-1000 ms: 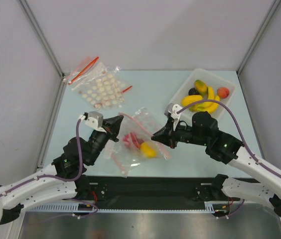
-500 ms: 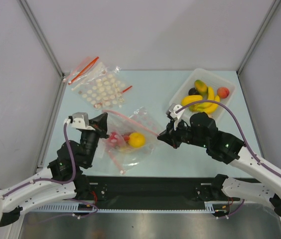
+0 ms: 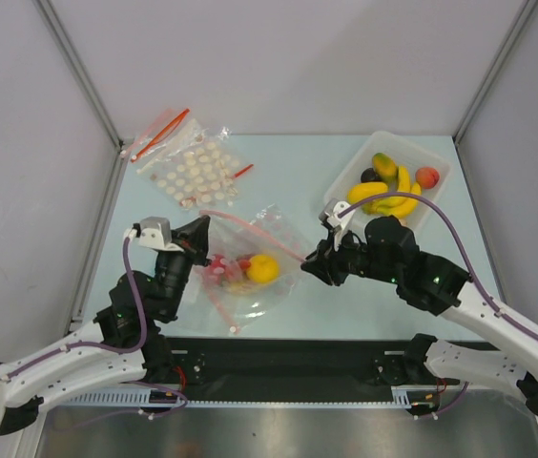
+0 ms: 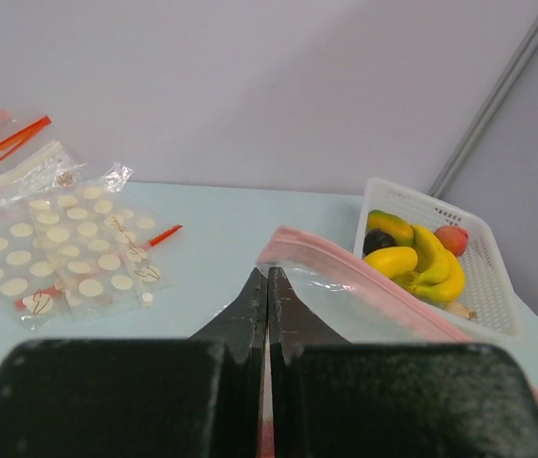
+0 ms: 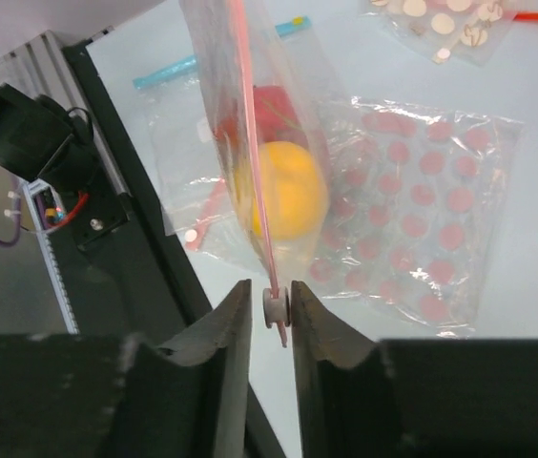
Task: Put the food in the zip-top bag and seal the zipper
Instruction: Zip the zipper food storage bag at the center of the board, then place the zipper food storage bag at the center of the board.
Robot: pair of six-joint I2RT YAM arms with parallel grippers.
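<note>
Clear zip-top bag (yellow food inside); pink zipper pinched at 9 o'clock by left gripper, loosely straddled at 3 o'clock by barely parted right gripper.

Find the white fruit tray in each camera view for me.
Top view: tray at upper right.
Left wrist: tray at right edge.
Right wrist: not in it.
Shared landmark: white-dotted bag, upper left on top, left in left wrist, top right in right wrist.
</note>
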